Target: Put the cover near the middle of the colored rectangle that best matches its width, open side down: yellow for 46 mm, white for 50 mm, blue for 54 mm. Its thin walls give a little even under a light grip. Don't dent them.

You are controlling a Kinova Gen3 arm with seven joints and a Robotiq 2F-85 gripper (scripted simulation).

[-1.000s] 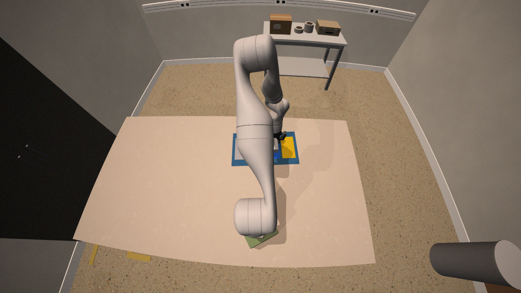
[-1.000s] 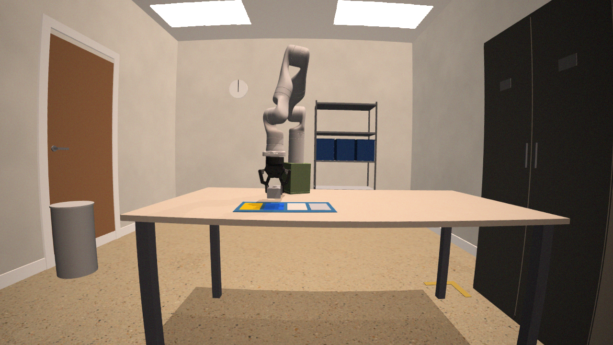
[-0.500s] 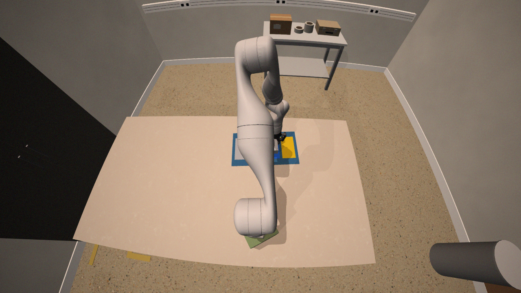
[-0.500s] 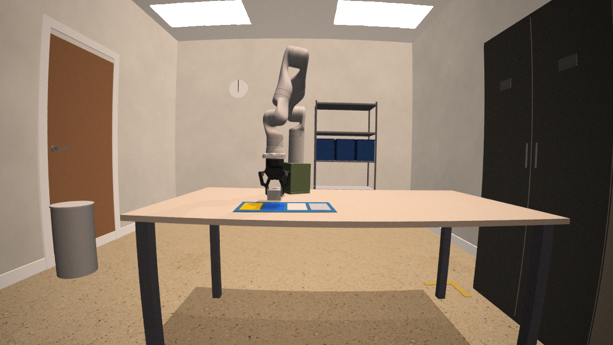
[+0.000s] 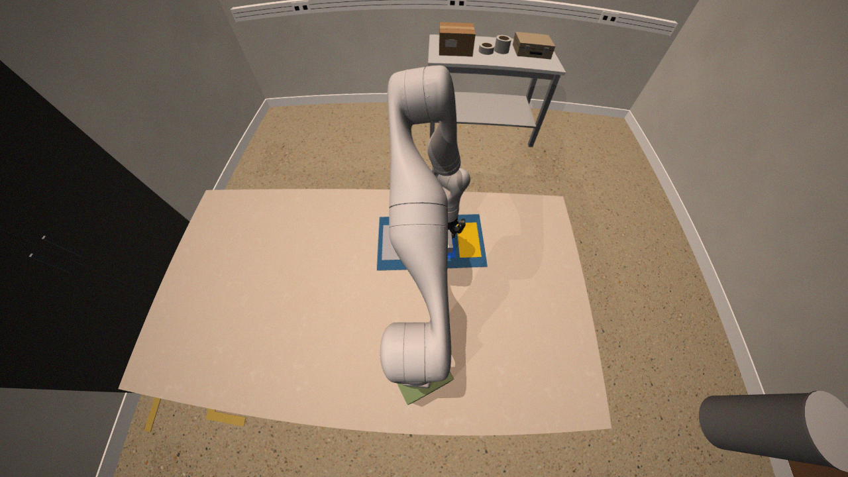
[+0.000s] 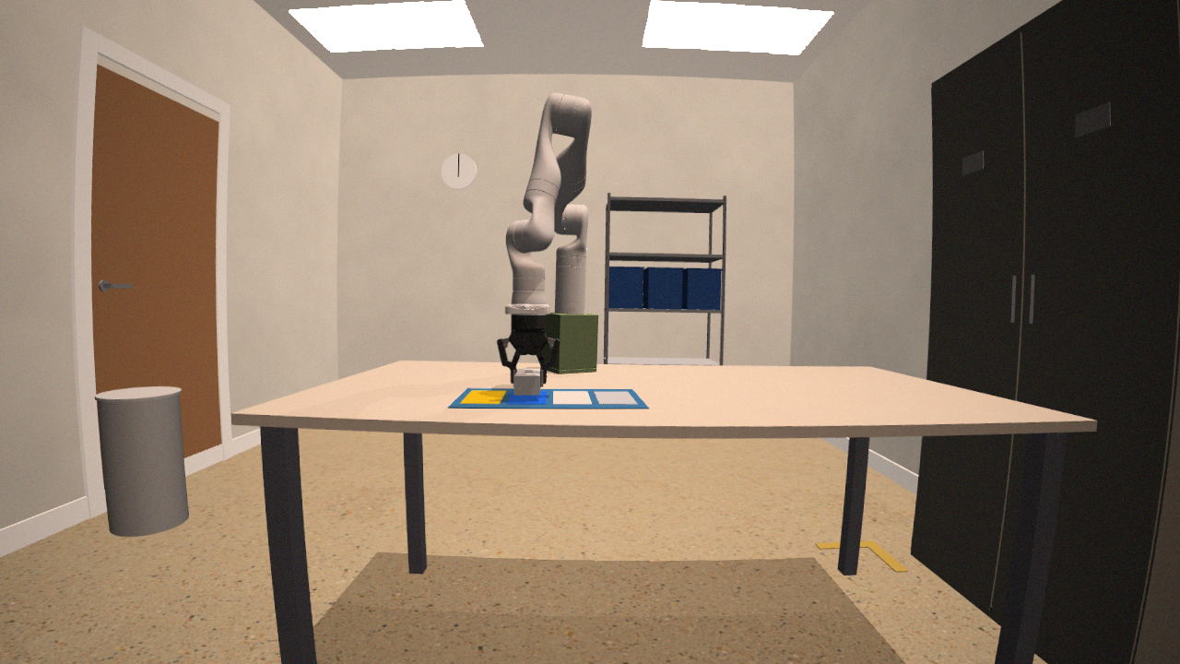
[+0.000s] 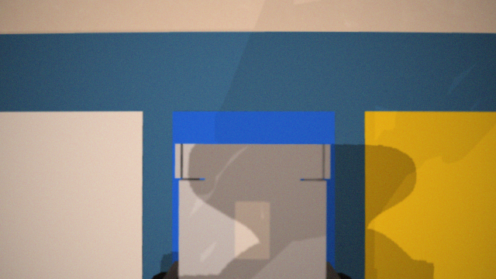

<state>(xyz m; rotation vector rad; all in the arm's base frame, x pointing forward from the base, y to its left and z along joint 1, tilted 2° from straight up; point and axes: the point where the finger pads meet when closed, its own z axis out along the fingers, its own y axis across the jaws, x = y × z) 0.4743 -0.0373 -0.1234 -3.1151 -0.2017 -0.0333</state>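
My gripper (image 6: 527, 369) (image 5: 456, 227) is shut on the cover (image 6: 526, 384) (image 7: 252, 217), a pale grey square box, and grips it by two opposite walls. The cover hangs very low over the blue rectangle (image 7: 253, 127) (image 6: 540, 405); I cannot tell whether it touches. In the wrist view it nearly fills the blue rectangle's width, with thin blue strips left at the sides and a band beyond it. The white rectangle (image 7: 70, 194) (image 6: 572, 397) and the yellow rectangle (image 7: 446, 174) (image 6: 480, 397) (image 5: 471, 240) lie on either side. All sit on a dark blue mat (image 7: 248, 74). My arm hides the cover in the top view.
A fourth, grey rectangle (image 6: 617, 397) (image 5: 388, 244) lies at the mat's end beyond the white one. My arm's green base block (image 6: 574, 342) stands at the table's far edge behind the mat. The table (image 6: 825, 396) stretches wide on both sides.
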